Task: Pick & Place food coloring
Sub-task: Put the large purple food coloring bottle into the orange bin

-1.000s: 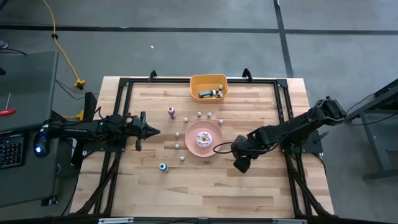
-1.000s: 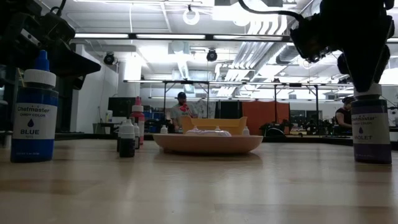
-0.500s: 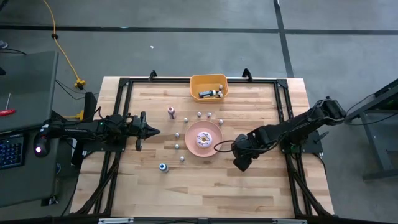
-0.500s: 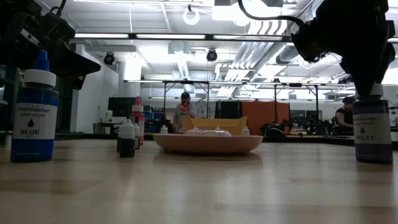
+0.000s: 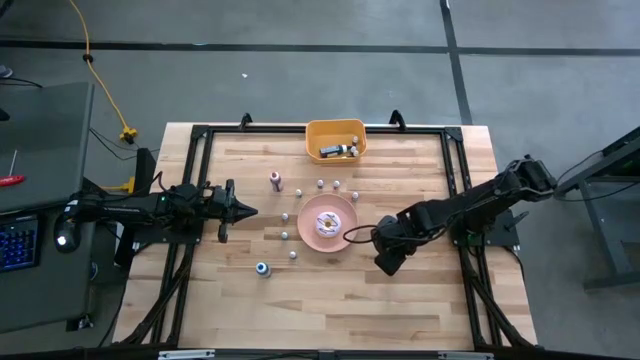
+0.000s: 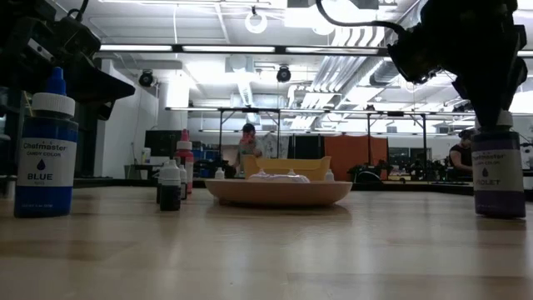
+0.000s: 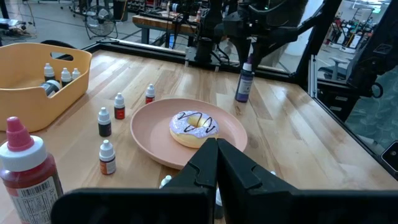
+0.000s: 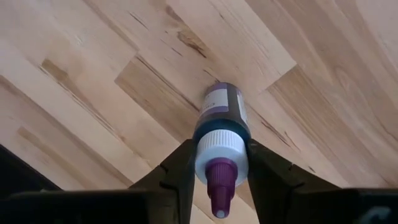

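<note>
Grip quality is what counts here: the right gripper [image 8: 222,163] has its two fingers pressed against the white collar of the upright violet food coloring bottle [image 8: 222,124] standing directly beneath it on the wooden table [image 5: 420,300], so a straight vertical lift, I judge, would keep the bottle from tipping or slipping. Well away from that gripper, past the pink plate [image 5: 308,212] bearing a doughnut [image 5: 327,222], the orange bin [image 5: 335,128] already holds a few bottles. The left gripper [image 5: 240,209], fingers together, waits beyond the plate.
</note>
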